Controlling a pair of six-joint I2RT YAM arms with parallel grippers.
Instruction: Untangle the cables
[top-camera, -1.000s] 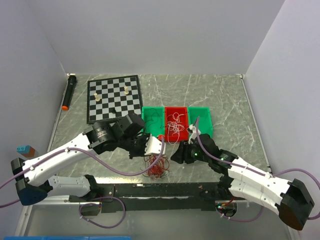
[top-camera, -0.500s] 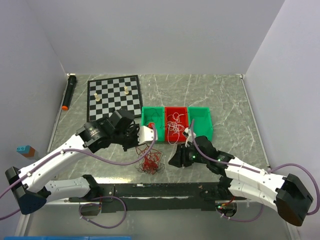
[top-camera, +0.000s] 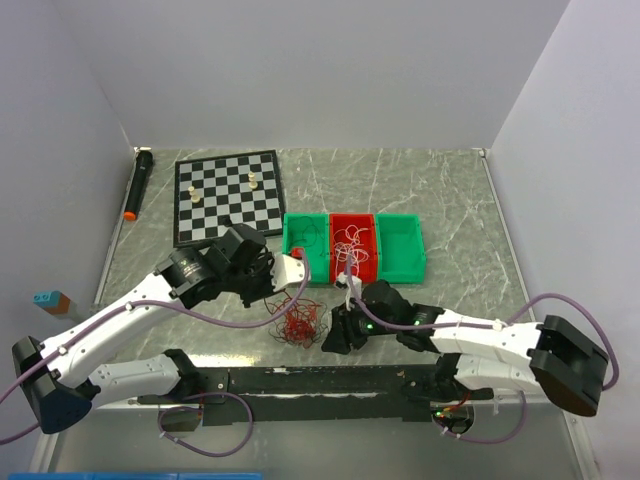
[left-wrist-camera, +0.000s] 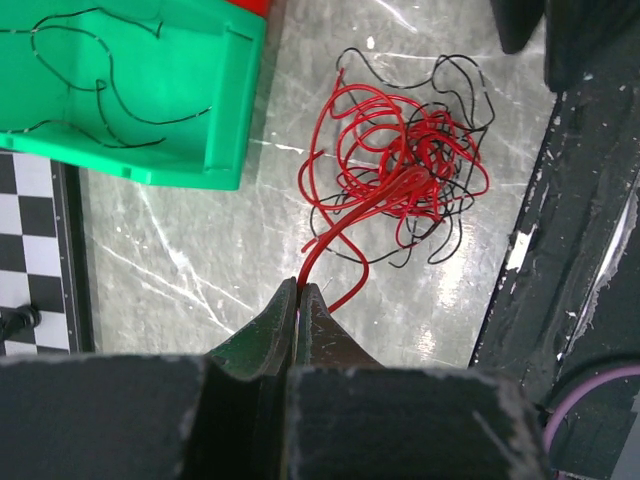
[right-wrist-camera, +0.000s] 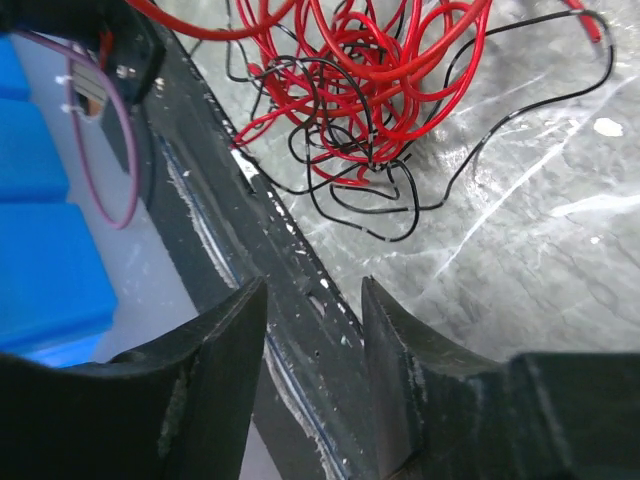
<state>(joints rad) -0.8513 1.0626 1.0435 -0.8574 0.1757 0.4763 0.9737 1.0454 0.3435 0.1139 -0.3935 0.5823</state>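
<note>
Left pincer (left-wrist-camera: 298, 290) pinches a red strand (left-wrist-camera: 338, 228) (end hidden) of the cables (left-wrist-camera: 400, 185); right pincer (right-wrist-camera: 312, 292) gapes empty.

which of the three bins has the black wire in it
The left green bin, nearest the chessboard: a thin black wire lies on its floor. The red middle bin holds whitish wires instead.

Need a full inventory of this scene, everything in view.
cables: one tangle, red and black, front centre
bins: three, green-red-green, in a row mid-scene
loose wires: white in the red bin, black in the left green bin
chessboard: one, black-white, back left, few pieces on it
black tube: one, orange tip, far left
blocks: blue and brown, left edge
left gripper: shut on a red strand
right gripper: open, beside the tangle
</note>
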